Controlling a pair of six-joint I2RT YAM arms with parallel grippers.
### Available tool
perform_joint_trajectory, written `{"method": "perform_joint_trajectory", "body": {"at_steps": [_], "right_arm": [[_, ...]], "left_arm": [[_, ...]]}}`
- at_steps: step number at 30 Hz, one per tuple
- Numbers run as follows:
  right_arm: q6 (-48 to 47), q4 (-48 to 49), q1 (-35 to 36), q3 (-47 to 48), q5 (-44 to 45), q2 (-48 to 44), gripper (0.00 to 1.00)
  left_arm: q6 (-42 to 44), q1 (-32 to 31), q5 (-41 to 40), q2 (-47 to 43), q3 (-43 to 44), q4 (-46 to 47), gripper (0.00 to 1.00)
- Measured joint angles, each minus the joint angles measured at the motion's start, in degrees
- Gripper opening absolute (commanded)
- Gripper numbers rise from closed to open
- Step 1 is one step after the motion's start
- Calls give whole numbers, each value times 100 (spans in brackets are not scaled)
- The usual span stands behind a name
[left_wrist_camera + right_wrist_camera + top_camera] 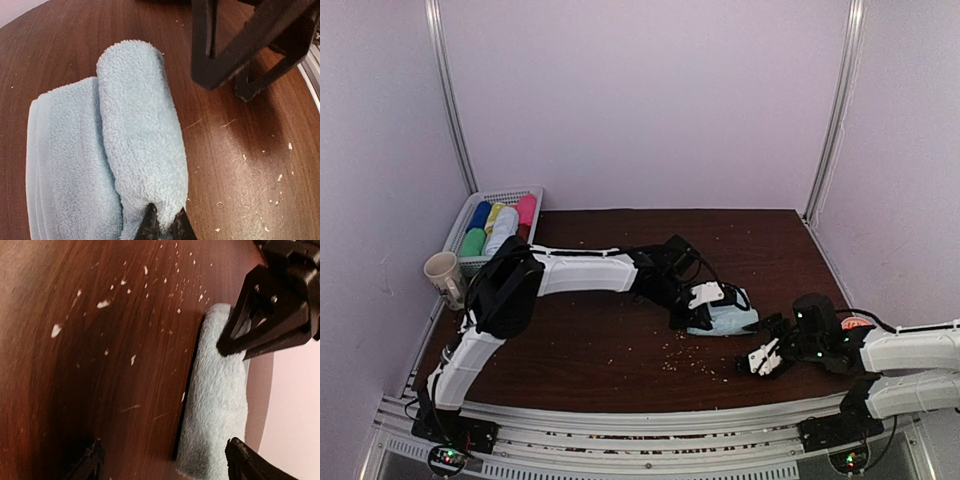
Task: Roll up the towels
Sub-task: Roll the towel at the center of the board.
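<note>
Both arms share one build: glossy white shell links joined by black motor housings. The left arm (570, 272) rises from a black base bolted on the aluminium rail (650, 432), and a small green light glows on the base right at the rail. The right arm (910, 352) has the same black base and green light on the rail. Thin black cables run along the white links. The left gripper (164, 226) has a black body with a white plate and black fingers that taper to narrow dark tips. The right gripper (167, 462) is black with white plates, and its fingers (203, 45) are open triangular black frames with pointed ends.
</note>
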Motion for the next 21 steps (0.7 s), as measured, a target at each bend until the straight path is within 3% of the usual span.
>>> {"method": "perform_joint_trajectory", "body": {"at_steps": [12, 21], "right_arm": [[507, 2876, 1023, 9, 1832, 2035, 68], [761, 3565, 1106, 247, 2673, 2870, 49]], "left_arm": [[-197, 107, 426, 188, 278, -199, 0], [-212, 133, 518, 214, 304, -212, 0]]}}
